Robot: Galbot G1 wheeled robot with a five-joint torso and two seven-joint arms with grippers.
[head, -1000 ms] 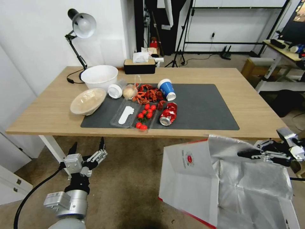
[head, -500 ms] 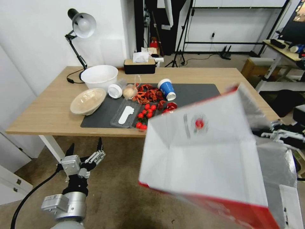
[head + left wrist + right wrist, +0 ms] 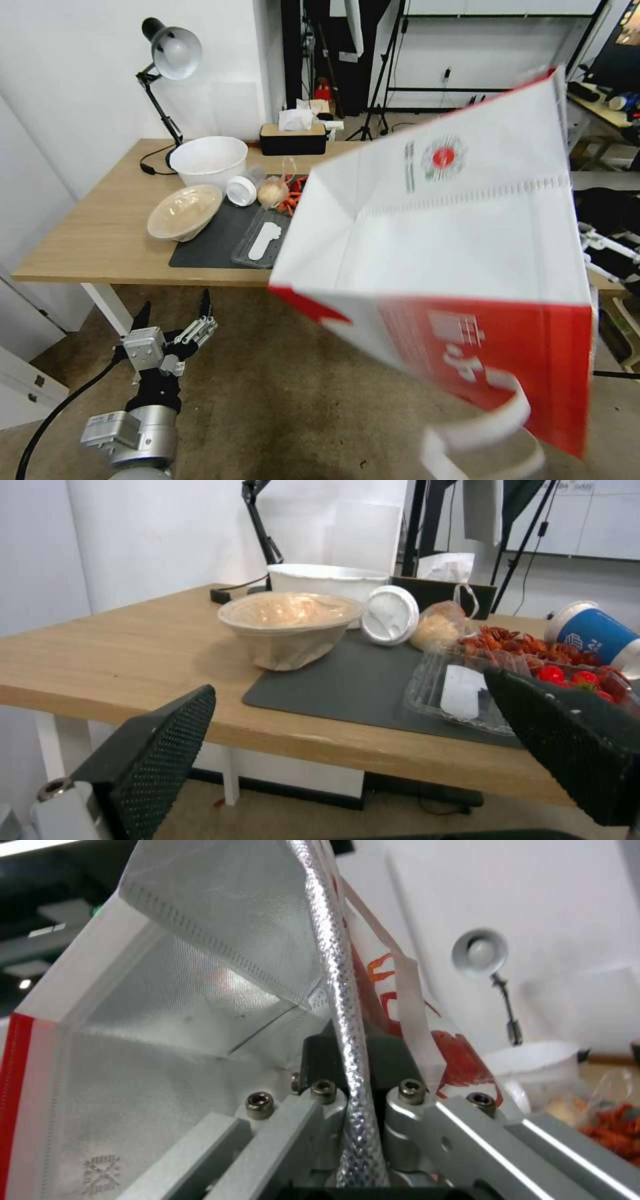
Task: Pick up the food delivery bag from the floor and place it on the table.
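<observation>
- The food delivery bag (image 3: pixel 453 267) is off the floor (image 3: pixel 280 400) and in the air, tipped so its white bottom panel and red side face the head camera; it covers the right part of the table (image 3: pixel 100 233).
- A small round red logo (image 3: pixel 443 157) sits on the bag's white panel, and a white strap handle (image 3: pixel 493 427) hangs loose below its red side.
- The right gripper (image 3: pixel 353 1070) is clamped on the bag's rim: in the right wrist view the silver foil edge (image 3: pixel 333 990) runs straight between the two closed fingers, with the foil lining to one side and the red print to the other.
- The table is a light-wood top with a dark grey mat (image 3: pixel 213 243) on it.
- On the visible left part of the table stand a white bowl (image 3: pixel 208 160), a beige bowl (image 3: pixel 185 211), a round white lid (image 3: pixel 241 191), a clear plastic tray (image 3: pixel 262 240) and a desk lamp (image 3: pixel 170 57).
- In the left wrist view a blue paper cup (image 3: pixel 593 630) lies on its side beyond some red tomatoes (image 3: pixel 573 676).
- The left gripper (image 3: pixel 172 313) is held level at about table-top height, in front of the table's near left edge, its fingers spread apart and holding nothing.
</observation>
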